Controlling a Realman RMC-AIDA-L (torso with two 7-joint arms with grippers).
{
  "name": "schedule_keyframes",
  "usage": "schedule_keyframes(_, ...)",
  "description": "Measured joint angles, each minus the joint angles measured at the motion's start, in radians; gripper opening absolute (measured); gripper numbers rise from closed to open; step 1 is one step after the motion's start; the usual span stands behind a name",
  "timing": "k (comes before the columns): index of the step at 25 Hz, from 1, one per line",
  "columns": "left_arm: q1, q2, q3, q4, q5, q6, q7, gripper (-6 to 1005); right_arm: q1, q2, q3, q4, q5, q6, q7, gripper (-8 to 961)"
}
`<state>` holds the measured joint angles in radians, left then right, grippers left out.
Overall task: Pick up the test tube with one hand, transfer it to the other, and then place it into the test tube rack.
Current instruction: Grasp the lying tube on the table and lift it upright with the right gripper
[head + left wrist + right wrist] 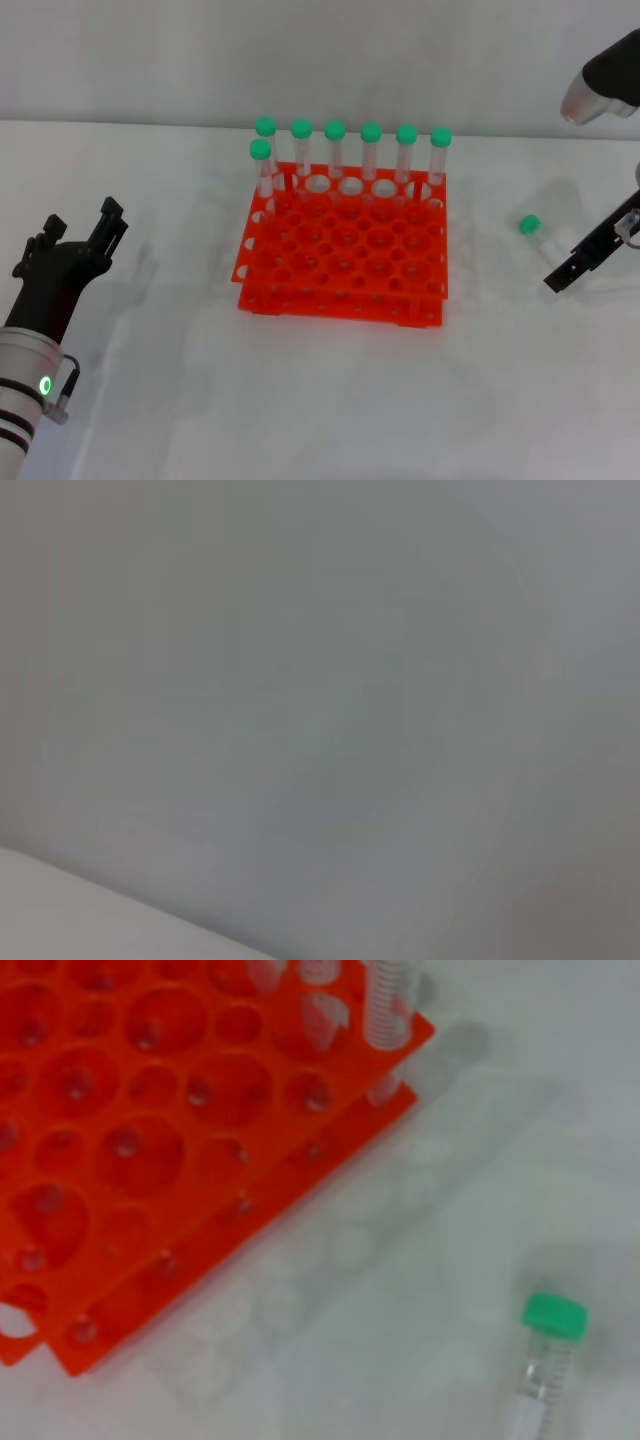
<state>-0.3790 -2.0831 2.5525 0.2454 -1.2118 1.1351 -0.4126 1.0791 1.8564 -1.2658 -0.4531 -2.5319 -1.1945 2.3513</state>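
The test tube [542, 234] lies on the white table to the right of the rack, green cap toward the rack. It also shows in the right wrist view [548, 1355], cap up. My right gripper [568, 272] hangs low just right of the tube, close beside it; I cannot tell if it touches. The orange-red test tube rack [340, 262] stands mid-table and shows in the right wrist view [150, 1150]. My left gripper [80, 240], black with a white forearm, is open and empty at the left, apart from the rack.
Several green-capped tubes [370, 150] stand upright in the rack's back row, one more at its back left corner [262, 165]. A grey-black part of the right arm [605, 85] sits at the top right. The left wrist view shows only blank grey surface.
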Motion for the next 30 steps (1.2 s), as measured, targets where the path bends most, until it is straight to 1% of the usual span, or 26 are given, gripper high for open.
schedule_keyframes(4, -0.002, 0.0, 0.0, -0.002, 0.0, 0.0, 0.0, 861, -0.005, 0.012, 0.002, -0.001, -0.033, 0.03, 0.0, 807)
schedule_keyframes(12, -0.017, 0.0, 0.0, -0.002, 0.0, 0.0, 0.0, 862, -0.03, 0.016, 0.003, 0.006, -0.055, 0.054, 0.0, 784)
schedule_keyframes(17, -0.019, 0.0, 0.0, -0.002, 0.0, 0.0, 0.0, 862, -0.035, 0.021, 0.003, 0.007, -0.057, 0.067, 0.0, 715)
schedule_keyframes(24, -0.025, 0.0, 0.0, -0.002, 0.0, 0.0, 0.0, 861, -0.035, 0.036, 0.0, 0.007, -0.068, 0.071, 0.0, 645)
schedule_keyframes(30, -0.026, 0.0, 0.0, -0.002, 0.0, 0.0, 0.0, 861, -0.034, 0.038, 0.001, 0.01, -0.069, 0.071, 0.0, 584)
